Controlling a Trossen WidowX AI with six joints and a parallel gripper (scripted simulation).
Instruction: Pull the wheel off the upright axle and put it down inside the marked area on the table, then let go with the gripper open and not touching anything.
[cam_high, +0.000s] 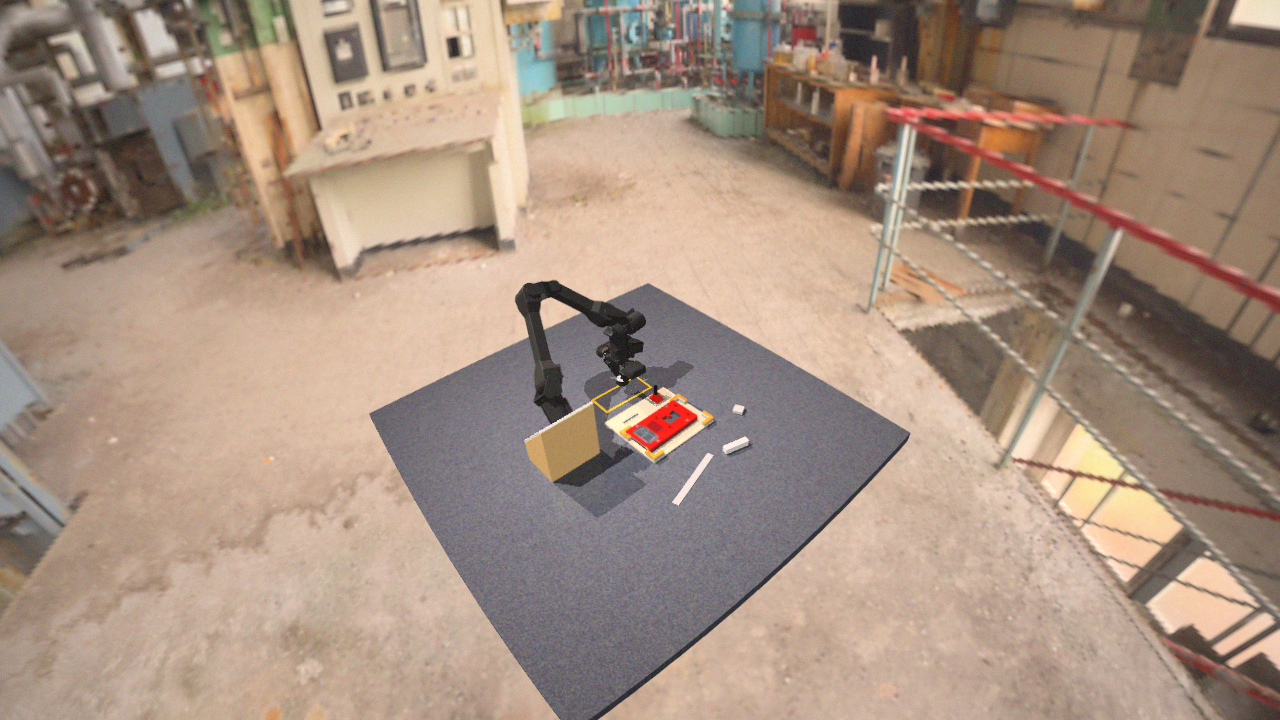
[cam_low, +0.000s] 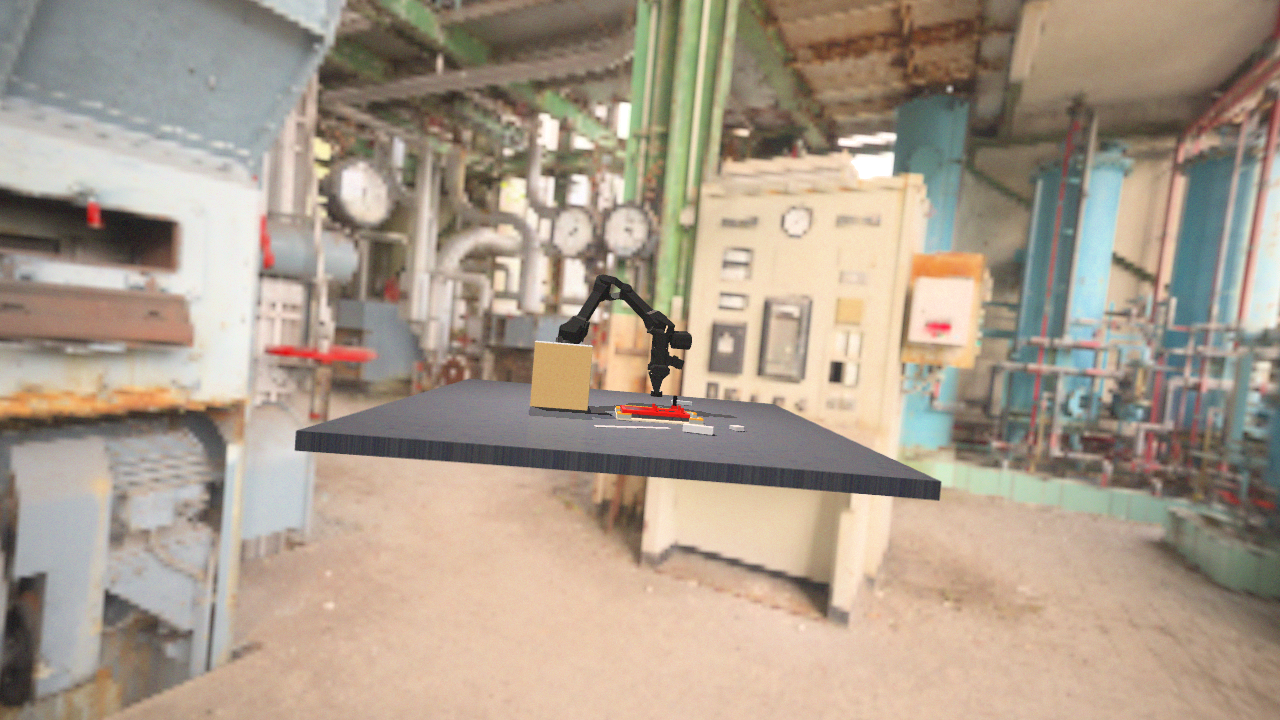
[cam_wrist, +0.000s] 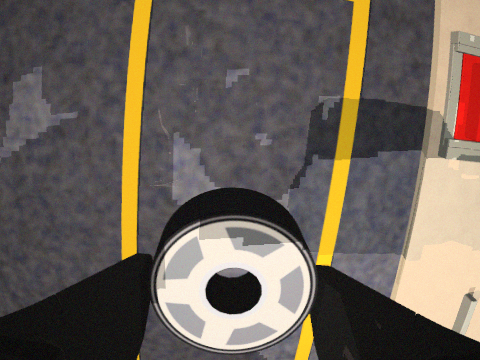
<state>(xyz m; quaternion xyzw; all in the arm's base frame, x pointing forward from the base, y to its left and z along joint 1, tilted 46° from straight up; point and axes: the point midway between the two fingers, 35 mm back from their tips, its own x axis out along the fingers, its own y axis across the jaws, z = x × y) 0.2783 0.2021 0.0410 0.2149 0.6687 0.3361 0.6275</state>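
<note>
Looking down through the wrist view, you see the gripper (cam_wrist: 234, 287) pinching the wheel (cam_wrist: 234, 284) by its black tyre, one dark finger (cam_wrist: 87, 320) pressed against each side. The pale hub face with its grey spoke panels and dark centre bore points straight at the camera. The wheel is off the worktop (cam_wrist: 67, 140), hanging above the yellow-outlined marked area (cam_wrist: 134, 107). From this angle the wheel overlaps the lower end of that rectangle, between its two long sides, with the near short side out of sight. How high the wheel hangs above the surface you cannot judge from this view.

To the right of the yellow outline lies the cream base plate (cam_wrist: 440, 207), with a grey-framed red block (cam_wrist: 470, 107) at the picture's edge. A dark shadow crosses the right side of the outline and reaches onto the plate.

In the top view you find the arm (cam_high: 546, 340) arched over from its base, the gripper (cam_high: 629, 373) pointing down over the marked area (cam_high: 622, 394), just beside the plate (cam_high: 626, 425) that carries the red fixture (cam_high: 660, 422). A tan box (cam_high: 563, 443) stands in front of the arm's base. Two small white blocks (cam_high: 735, 444) and a thin white strip (cam_high: 692, 479) lie on the dark worktop (cam_high: 581, 573), apart from the plate.

The exterior view shows the gripper (cam_low: 657, 386) held a little above the worktop (cam_low: 447, 429), near the box (cam_low: 560, 375).
</note>
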